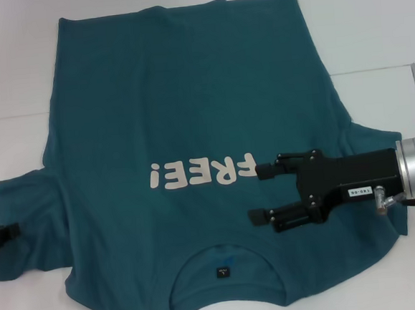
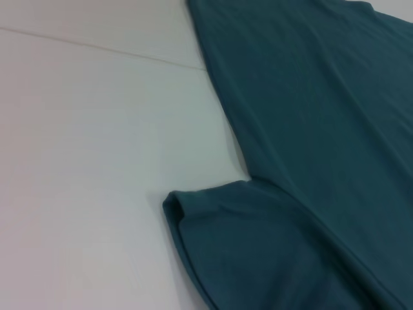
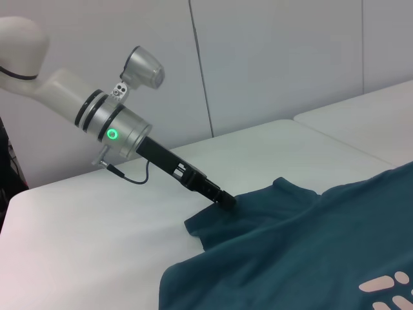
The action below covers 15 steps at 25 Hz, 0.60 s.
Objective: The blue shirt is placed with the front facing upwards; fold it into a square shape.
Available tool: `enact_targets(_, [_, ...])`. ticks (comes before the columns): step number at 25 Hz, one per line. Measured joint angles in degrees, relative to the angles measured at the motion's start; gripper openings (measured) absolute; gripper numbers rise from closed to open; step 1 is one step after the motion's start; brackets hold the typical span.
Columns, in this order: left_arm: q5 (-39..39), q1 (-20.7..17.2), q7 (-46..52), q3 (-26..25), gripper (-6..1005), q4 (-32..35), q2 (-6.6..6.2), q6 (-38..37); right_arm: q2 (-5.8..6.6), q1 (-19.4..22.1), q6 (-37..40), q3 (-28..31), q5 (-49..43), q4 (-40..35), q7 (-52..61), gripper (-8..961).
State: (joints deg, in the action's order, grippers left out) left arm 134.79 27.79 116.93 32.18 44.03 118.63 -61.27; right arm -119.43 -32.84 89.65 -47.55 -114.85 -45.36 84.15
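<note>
The blue shirt (image 1: 190, 113) lies spread front-up on the white table, collar (image 1: 224, 268) nearest me and the cream "FREE!" lettering (image 1: 202, 172) upside down from my side. My right gripper (image 1: 262, 191) is open well above the shirt's right chest, beside the lettering, with nothing between its fingers. The right sleeve lies mostly under that arm. My left gripper (image 1: 2, 236) sits at the outer edge of the left sleeve (image 1: 26, 219), its tip (image 3: 226, 200) touching the sleeve hem. The left wrist view holds the sleeve (image 2: 258, 252), the shirt's side and much bare tabletop.
Bare white tabletop (image 1: 6, 63) surrounds the shirt on the left, right and far side. A seam (image 1: 380, 68) runs across the table. A pale wall (image 3: 258, 64) stands behind the left arm (image 3: 110, 123).
</note>
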Motion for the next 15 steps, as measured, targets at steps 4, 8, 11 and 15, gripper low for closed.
enact_targets(4, [-0.1,0.0,-0.2,0.1,341,-0.3,-0.02,0.1,0.0,0.1,0.0,0.0,0.0,0.0,0.3,942])
enact_targets(8, [-0.2,0.1,-0.2,0.0,159,0.0,0.04,-0.1,0.04,0.2,0.0,0.0,0.1,0.0,0.4,942])
enact_targets(11, [-0.3,0.1,-0.2,0.0,78,0.1,0.06,-0.2,-0.03,0.4,0.0,0.0,0.2,-0.5,0.6,941])
enact_targets(15, [-1.2,0.2,-0.2,0.0,7,1.0,0.08,-1.0,-0.11,0.5,0.0,0.1,0.2,-0.7,1.1,941])
